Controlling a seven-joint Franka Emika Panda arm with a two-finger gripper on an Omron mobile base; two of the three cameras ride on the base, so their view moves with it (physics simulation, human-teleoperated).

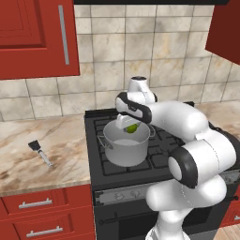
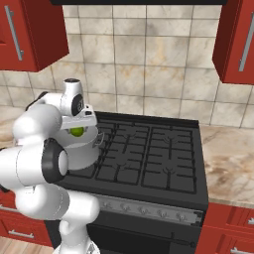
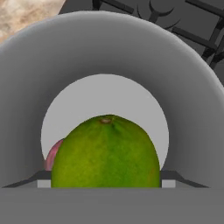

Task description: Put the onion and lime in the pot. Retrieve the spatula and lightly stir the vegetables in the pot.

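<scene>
Left base view: the gripper (image 1: 130,125) hangs just over the mouth of the pot (image 1: 125,147), pinching the lime (image 1: 132,127); the pot stands on the near left burner of the stove (image 1: 161,154), so a release here should drop the fruit inside.
Spatula: the spatula (image 1: 40,152) lies flat on the counter (image 1: 51,154) well left of the pot, blade to the far side, untouched.
Right base view: the lime (image 2: 77,131) shows green under the hand, above the pot (image 2: 83,151), whose loop handle faces right.
Hand view: the lime (image 3: 106,153) sits between the fingertips (image 3: 175,178), which press its sides; the pot's (image 3: 109,57) pale floor lies straight beyond.
Onion: the onion (image 3: 54,155) peeks out behind the lime's left edge, already on the pot floor.
Step, as I judge: lime about to be let go; stirring remains.
</scene>
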